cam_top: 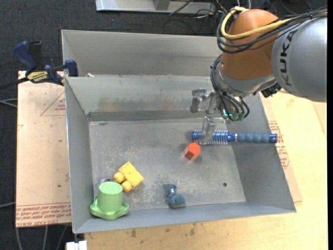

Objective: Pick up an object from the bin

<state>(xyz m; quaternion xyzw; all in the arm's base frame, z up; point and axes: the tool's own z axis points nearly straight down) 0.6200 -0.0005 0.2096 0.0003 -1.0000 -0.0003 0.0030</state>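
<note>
Blue brush (244,137) lying flat, mid-rt of bin (156,92); bristle head toward bin centre; handle runs onto rt wall.

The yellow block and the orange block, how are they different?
The yellow block is bigger and knobbly; the orange block is smaller and plain. The yellow block lies beside the green cup; the orange block lies near the blue brush. Both lie loose on the bin floor.

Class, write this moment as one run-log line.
jaws: over blue brush bristle end | nearby: orange block, apart | front left: yellow block, green cup
</note>
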